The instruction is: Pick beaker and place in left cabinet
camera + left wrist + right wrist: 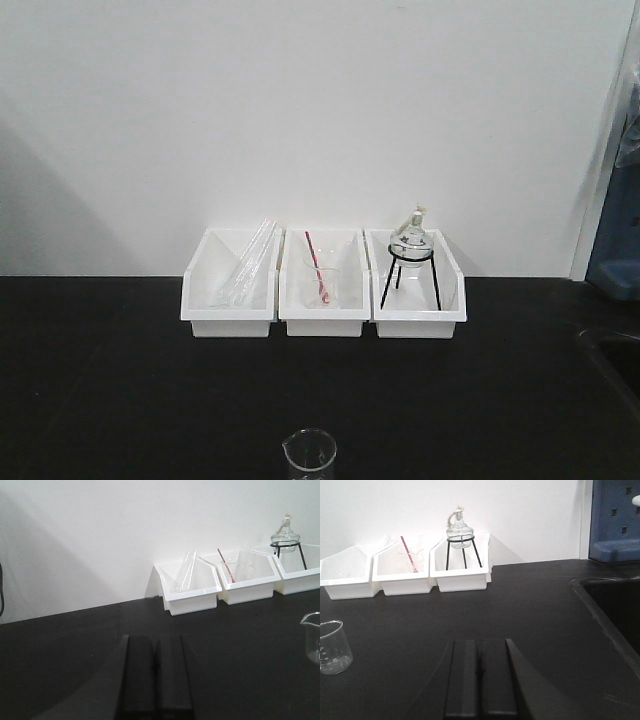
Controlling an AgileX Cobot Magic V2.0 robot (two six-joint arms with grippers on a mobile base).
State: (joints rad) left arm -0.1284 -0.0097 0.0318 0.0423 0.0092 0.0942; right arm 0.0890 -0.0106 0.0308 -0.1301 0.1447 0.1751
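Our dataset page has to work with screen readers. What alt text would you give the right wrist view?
A small clear beaker stands on a black counter at far left, ahead of the shut right tool. Three white bins line the back wall, the rightmost holding a flask on a tripod; a sink is at right.

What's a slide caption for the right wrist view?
Shut right gripper over black counter, beaker at left, three white bins behind.

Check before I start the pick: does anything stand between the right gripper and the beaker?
Nothing visible does. The beaker stands left of the right gripper with only bare black counter between; the white bins sit farther back against the wall.
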